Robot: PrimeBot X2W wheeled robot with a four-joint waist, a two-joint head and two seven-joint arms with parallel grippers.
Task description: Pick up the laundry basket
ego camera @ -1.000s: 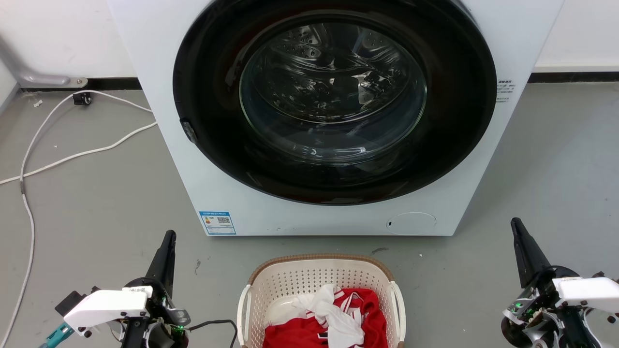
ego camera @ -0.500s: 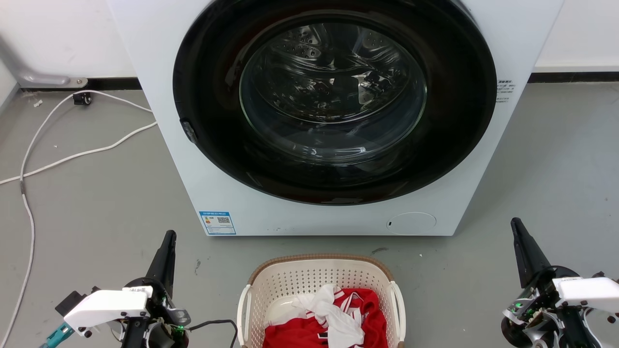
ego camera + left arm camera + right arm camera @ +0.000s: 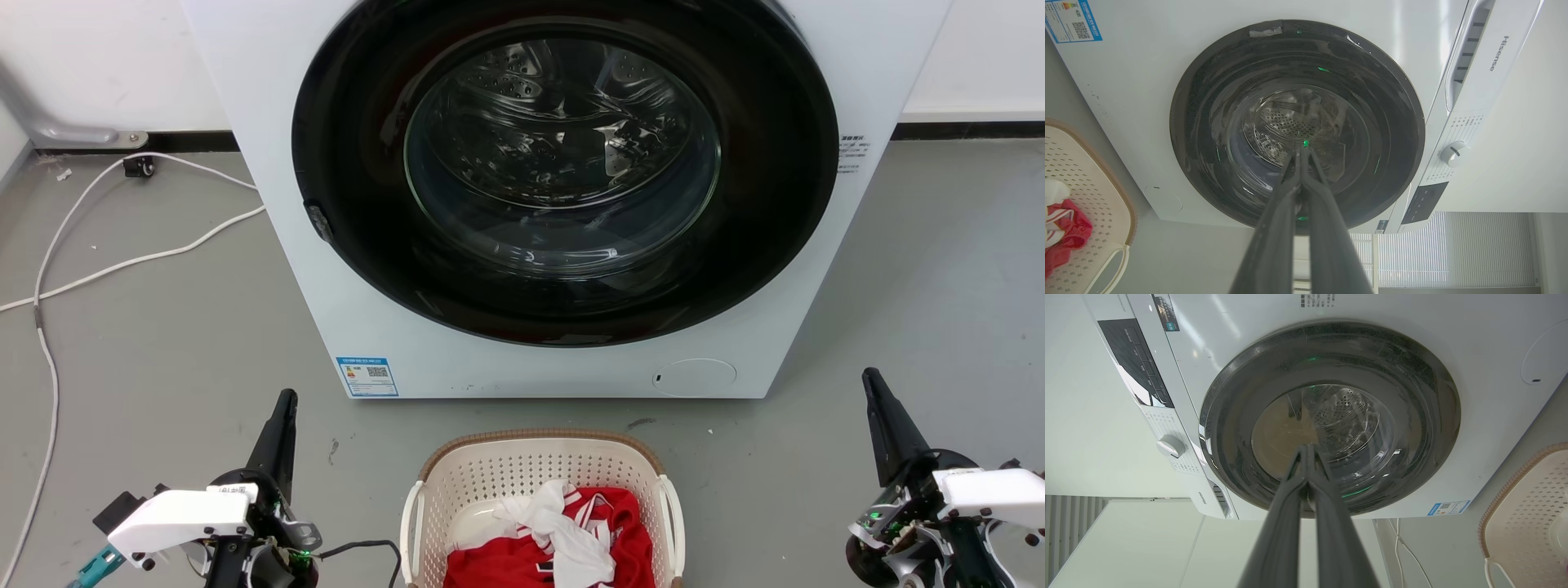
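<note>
Honestly, nothing changed over that last second. Both arms stayed parked and nothing on the floor (image 3: 163,367) shifted. So as far as I could judge the pickup hadn't started, and the whole job was still ahead.

The basket (image 3: 522,478) sat on the floor right in front of the washer (image 3: 326,327), between the two grippers and well apart from both. The left gripper (image 3: 284,404) hung off to the basket's left and the right gripper (image 3: 873,388) further out on its right, both pointing toward the washer. Each had its two fingers pressed together with nothing between them, which the wrist views showed clearly.

Counts: one basket, two white handles (image 3: 411,523) (one per side), one washer, two grippers. Inside the basket were one red top (image 3: 629,531) and one white cloth (image 3: 571,547) draped over it, plus a pale lump I couldn't make out. A white cable (image 3: 122,263) looped on the floor off to the left, and I couldn't tell if it was one or two.
</note>
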